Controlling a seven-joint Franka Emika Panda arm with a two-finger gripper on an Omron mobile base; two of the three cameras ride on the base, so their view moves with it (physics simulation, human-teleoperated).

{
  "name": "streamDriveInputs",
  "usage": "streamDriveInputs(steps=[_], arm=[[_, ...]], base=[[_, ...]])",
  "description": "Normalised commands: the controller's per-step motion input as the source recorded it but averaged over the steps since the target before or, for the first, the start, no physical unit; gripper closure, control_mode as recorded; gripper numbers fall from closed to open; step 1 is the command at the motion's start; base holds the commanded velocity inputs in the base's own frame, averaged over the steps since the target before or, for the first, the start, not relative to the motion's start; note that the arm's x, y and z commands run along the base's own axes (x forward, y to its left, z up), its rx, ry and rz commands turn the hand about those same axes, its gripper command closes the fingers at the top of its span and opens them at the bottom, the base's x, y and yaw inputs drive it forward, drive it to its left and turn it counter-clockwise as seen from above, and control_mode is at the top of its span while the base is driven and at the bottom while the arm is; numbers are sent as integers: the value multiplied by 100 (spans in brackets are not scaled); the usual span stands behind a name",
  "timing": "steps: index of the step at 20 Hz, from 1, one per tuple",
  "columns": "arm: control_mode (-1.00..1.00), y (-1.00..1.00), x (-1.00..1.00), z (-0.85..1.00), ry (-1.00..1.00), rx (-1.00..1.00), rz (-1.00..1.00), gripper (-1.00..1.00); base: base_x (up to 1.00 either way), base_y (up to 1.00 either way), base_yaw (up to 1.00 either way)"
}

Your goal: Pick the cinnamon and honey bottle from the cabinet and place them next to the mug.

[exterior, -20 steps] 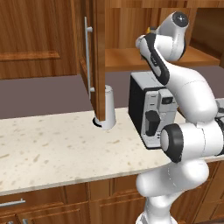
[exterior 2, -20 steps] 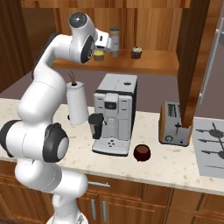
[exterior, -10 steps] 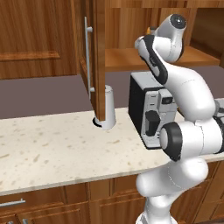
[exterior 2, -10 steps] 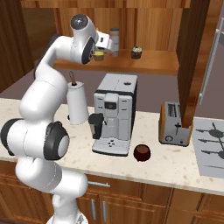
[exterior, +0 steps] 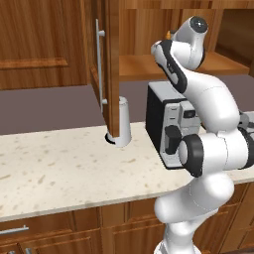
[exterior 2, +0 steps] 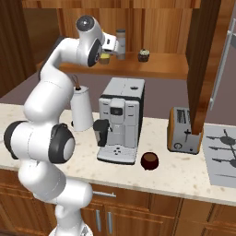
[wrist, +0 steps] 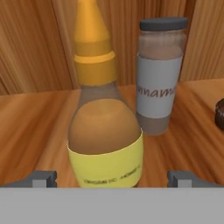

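Observation:
The honey bottle [wrist: 105, 135], amber with a yellow label and an orange cone cap, stands close in front of the hand on the cabinet shelf [wrist: 26, 131]. My open gripper [wrist: 111, 180] has a fingertip on each side of the bottle's base, not pressing on it. The cinnamon [wrist: 159, 78], a grey-lidded jar with a pale label, stands just behind and to the right. In the right base view the gripper [exterior 2: 113, 48] reaches into the cabinet [exterior 2: 161, 67] at the honey bottle [exterior 2: 105, 58] and the cinnamon [exterior 2: 121, 44]. The dark red-brown mug [exterior 2: 149, 160] sits on the counter before the coffee machine.
A small cupcake [exterior 2: 144, 55] stands on the shelf right of the cinnamon. Below are a coffee machine [exterior 2: 120, 120], a white cylinder [exterior 2: 82, 109], a toaster [exterior 2: 184, 131] and a stove [exterior 2: 221, 154]. The open cabinet door [exterior: 106, 64] with its bar handle hangs to the left.
The arm has shifted only slightly at the shelf. The gripper has stayed open and the bottles have not moved.

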Motion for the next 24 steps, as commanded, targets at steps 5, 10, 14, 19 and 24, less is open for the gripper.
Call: streamDriveInputs(steps=[5, 10, 14, 19, 24], arm=[[-100, 0, 13, 0, 0, 0, 0, -100], [-100, 0, 12, 0, 0, 0, 0, -100], [-100, 0, 10, -3, 0, 0, 0, -100], [-100, 0, 2, -1, 0, 0, 0, -100], [-100, 0, 0, 0, 0, 0, 0, -100]], base=[[0, 0, 0], [0, 0, 0], [0, 0, 0], [0, 0, 0], [0, 0, 0]])
